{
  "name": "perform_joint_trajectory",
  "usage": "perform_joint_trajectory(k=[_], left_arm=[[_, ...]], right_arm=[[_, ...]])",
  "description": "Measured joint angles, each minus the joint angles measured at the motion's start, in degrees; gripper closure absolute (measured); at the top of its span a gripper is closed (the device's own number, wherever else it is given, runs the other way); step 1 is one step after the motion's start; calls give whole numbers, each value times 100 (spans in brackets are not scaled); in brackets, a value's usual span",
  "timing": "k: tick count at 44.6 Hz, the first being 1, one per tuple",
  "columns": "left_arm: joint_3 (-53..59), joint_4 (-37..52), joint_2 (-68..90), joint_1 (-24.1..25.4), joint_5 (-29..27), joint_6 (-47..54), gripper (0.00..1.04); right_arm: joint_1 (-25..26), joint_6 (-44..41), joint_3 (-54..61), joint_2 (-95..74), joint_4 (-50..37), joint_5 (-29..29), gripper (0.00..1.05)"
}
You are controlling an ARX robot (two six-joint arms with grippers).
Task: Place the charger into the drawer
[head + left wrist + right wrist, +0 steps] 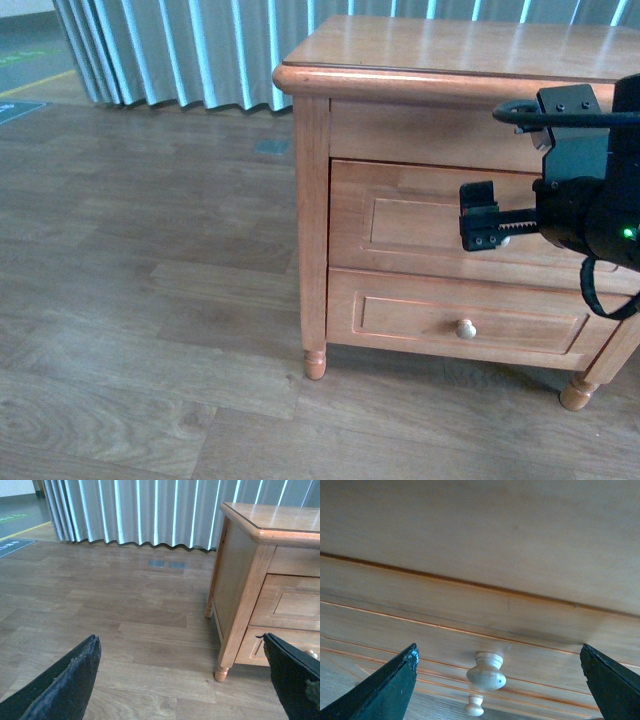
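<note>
Floor (130, 300) takes up most of the front view, brown wood-look planks, with a grey-blue curtain (170, 50) hanging across the top left. The cabinet (311, 250) fills the right side, honey-coloured, turned feet at the bottom. Its drawer (400, 220), the taller upper one, sits shut in the middle right of the frame, and the shorter bottom drawer (400, 320) under it is shut too, pale knob (466, 328) showing.

Right gripper (480, 216) is at the right edge of the front view, level with the upper drawer's front, black, pointing left across the panel. In the right wrist view its jaws stand wide apart, one in each lower corner, with the upper knob (486, 670) between them at bottom centre, not touched by either.

Left gripper (182, 680) only shows in its own wrist view, jaws apart in the lower corners, floor below, cabinet off to the right.

Charger isn't visible in any view, so can't say where it is.
</note>
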State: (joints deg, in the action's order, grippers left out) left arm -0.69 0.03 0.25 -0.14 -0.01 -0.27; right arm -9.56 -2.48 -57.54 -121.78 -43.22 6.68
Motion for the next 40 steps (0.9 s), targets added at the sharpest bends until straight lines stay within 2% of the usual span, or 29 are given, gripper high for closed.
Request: perform_joint_trajectory(k=[9,13,17,22,29,33,40], left_arm=[[0,0,0,0,0,0,6],[0,0,0,0,0,0,6],[0,0,0,0,0,0,6],[0,0,0,0,0,0,6],[0,0,0,0,2,0,6],[0,0,0,0,0,0,6],[0,0,0,0,0,2,6]], right_arm=[[7,138,-48,-136,-153,-13,8],[37,98,354,350,-264,-136,8],[70,83,1189,1530,-251,-234,8],[94,186,2118,2872,114,-280,8],[337,597,3504,5574,1502,-214,8],[468,737,3746,6561,1976,-70,8],[516,824,3786,7095,2002,-70,9]])
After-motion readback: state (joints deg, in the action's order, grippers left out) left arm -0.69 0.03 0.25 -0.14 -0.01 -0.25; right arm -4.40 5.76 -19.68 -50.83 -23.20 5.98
